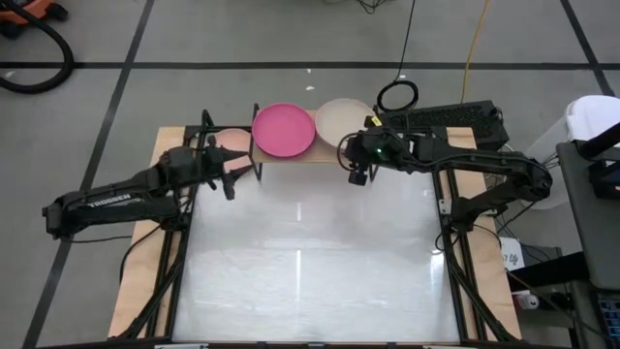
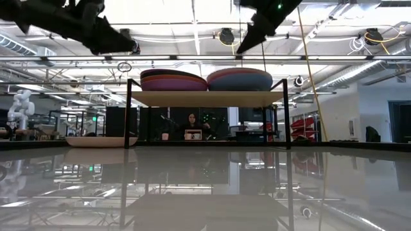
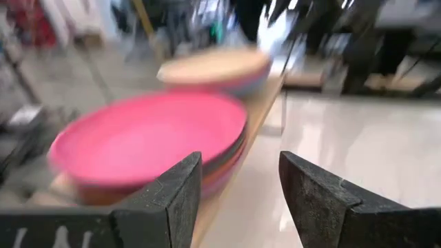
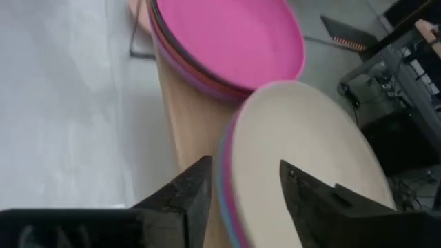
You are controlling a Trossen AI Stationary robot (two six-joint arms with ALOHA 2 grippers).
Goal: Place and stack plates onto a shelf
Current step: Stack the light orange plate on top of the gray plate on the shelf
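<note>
- Left arm: reaches from the table's left side toward the back, its left gripper (image 1: 232,174) raised above the tabletop just beside the left end of the shelf (image 1: 291,155). In the low view this gripper (image 2: 131,47) hangs higher than the plate stacks.
- Right arm: comes in from the right side, bent at the elbow, with the right gripper (image 1: 358,174) near the shelf's right end, just in front of the beige-topped stack and slanting down to the left.
- Shelf: a light-wood board (image 2: 205,97) on thin black legs, standing at the back edge of the white table (image 1: 310,271).
- Plates: two stacks sit side by side on the board. The left stack is topped by a hot pink plate (image 1: 284,129); the right stack is topped by a beige plate (image 1: 341,120). The low view shows the left stack (image 2: 173,80) layered dark, reddish and purple, and the right stack (image 2: 239,79) with a blue plate at its base.
- One more pale plate (image 2: 101,141) lies on the table left of the shelf's legs; its exact colour is hard to judge from this angle, possibly light pink.
- Left gripper's fingers (image 3: 172,200): spread apart, nothing between them, touching nothing; the pink-topped stack (image 3: 148,138) lies beyond.
- Right gripper's fingers (image 4: 182,196): parted and empty, with the rim of the beige plate (image 4: 303,158) seen past them, no visible contact.
- A person (image 2: 192,123) sits in the room behind the table.
</note>
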